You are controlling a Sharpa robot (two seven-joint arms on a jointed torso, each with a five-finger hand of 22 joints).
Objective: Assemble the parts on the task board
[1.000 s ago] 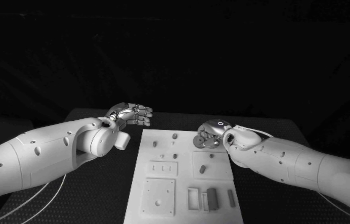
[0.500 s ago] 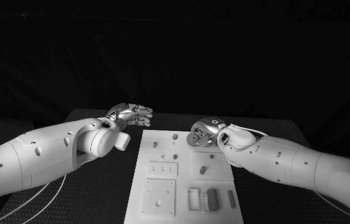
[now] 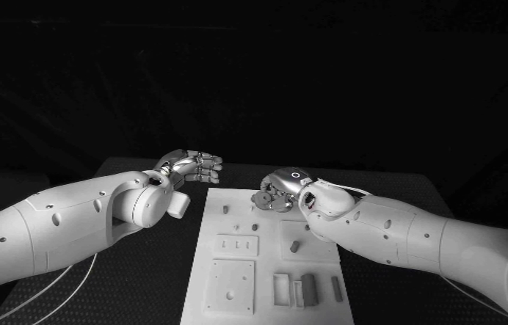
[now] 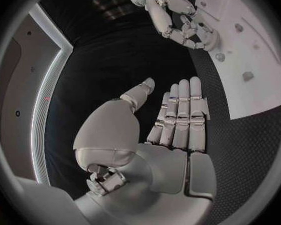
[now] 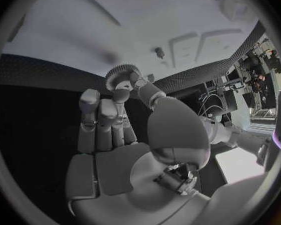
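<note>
**Right hand carrying gear over far end of board**

Right hand (image 3: 280,191) has a small toothed gear (image 5: 120,76) pinched between thumb and a fingertip; remaining fingers (image 5: 90,116) stand upright beside it, not on the part. In the head view the gear (image 3: 260,200) hangs above the far end of the task board (image 3: 265,296), roughly 12 o'clock from board centre, just beside the small pegs (image 3: 253,198) there. Can't tell whether it touches the board or is clear of it. The pinch leaves the gear's face and teeth exposed, probably so it can drop onto a peg without the fingers fouling it.

Left hand (image 3: 191,167) is off the board, over the desk (image 3: 402,185) at about 10 o'clock from board centre. Holds nothing. Left wrist view has its fingers (image 4: 181,115) extended side by side, thumb apart; head view reads more like a curl, so call it empty and loosely open. Looks parked to keep the approach free for the right arm.

Other parts lie on the board: a small dark piece (image 3: 294,246) near centre, a dark block (image 3: 308,287) in the near recesses at about 5 o'clock.

My read: mid-placement; next move needs the gear's bore lined up over a peg. Risk is a slip in such a light pinch.
</note>
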